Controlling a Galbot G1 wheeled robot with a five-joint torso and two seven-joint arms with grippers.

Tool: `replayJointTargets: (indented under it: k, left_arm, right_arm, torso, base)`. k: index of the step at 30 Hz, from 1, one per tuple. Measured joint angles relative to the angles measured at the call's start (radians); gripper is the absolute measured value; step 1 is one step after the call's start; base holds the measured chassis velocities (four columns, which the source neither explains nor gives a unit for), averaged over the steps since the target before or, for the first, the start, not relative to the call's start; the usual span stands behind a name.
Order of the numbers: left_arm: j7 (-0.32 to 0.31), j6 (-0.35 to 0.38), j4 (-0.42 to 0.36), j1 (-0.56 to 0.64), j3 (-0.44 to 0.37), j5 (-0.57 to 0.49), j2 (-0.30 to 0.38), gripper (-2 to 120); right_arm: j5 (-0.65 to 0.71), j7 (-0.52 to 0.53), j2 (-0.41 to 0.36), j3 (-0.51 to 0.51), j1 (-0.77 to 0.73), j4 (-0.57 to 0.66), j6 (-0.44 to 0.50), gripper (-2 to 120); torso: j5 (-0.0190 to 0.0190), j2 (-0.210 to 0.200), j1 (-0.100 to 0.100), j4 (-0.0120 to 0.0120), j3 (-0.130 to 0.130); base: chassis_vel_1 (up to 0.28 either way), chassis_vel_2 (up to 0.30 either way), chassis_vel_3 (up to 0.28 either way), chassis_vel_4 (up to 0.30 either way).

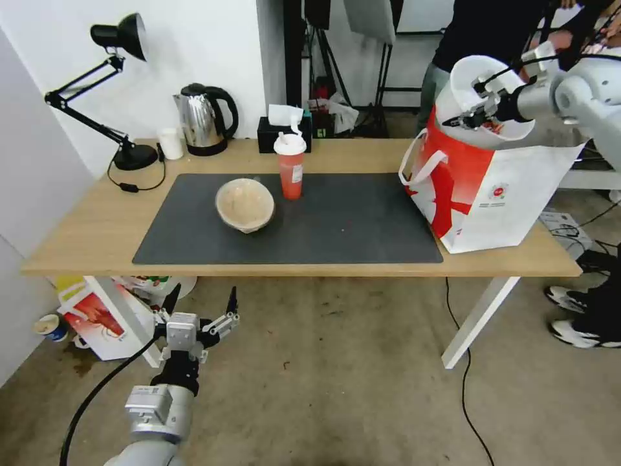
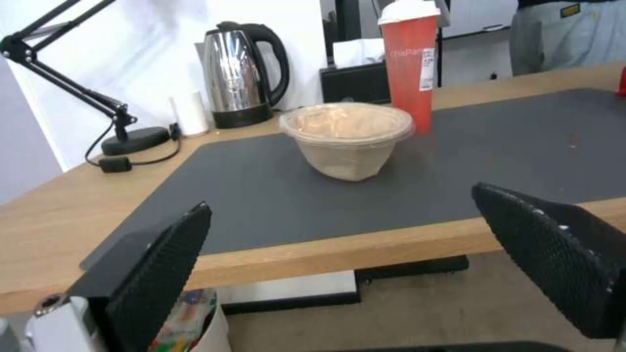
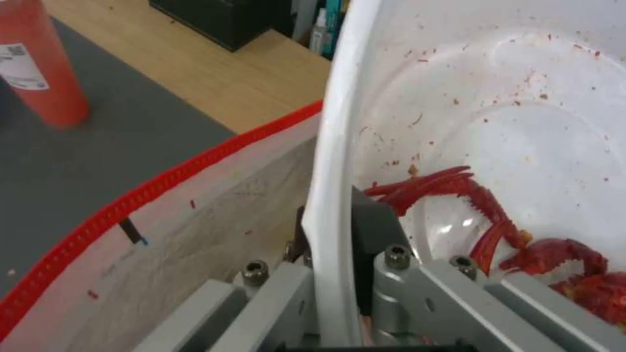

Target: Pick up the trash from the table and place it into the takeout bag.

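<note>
the right hand (image 1: 467,120) pinches the rim of the wide white plastic bowl (image 1: 482,97), tilted over the boxy red-and-white takeout bag (image 1: 491,188). the left hand (image 1: 202,304) hangs wide open and empty, below that bag's level.

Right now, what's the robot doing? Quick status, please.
Right gripper clamped on white bowl rim, tilted over takeout bag. Left gripper open, below table edge. Red cup, beige bowl waiting on mat.

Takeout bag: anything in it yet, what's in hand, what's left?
Nothing visibly dropped in yet. The right tool grips the rim of the white bowl, tilted over the takeout bag mouth with crayfish scraps inside. Left on the table: the red drink cup and beige lidded bowl. The left tool hangs open below the table edge.
</note>
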Motion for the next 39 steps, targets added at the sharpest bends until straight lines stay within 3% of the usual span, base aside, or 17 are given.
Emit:
replayJointTargets:
  k: [18, 39]
  left_arm:
    - [0.0, 0.0, 0.0, 0.0, 0.0, 0.0, 0.0, 100]
    - [0.0, 0.0, 0.0, 0.0, 0.0, 0.0, 0.0, 100]
  right_arm:
    - [0.003, 0.0, 0.008, 0.019, -0.016, 0.017, 0.001, 0]
    - [0.059, 0.027, 0.032, 0.01, 0.041, 0.018, -0.015, 76]
  torso:
    - [0.0, 0.0, 0.0, -0.0001, 0.0]
    - [0.0, 0.0, 0.0, -0.0001, 0.0]
  base:
    - [0.0, 0.0, 0.0, 0.0]
    - [0.0, 0.0, 0.0, 0.0]
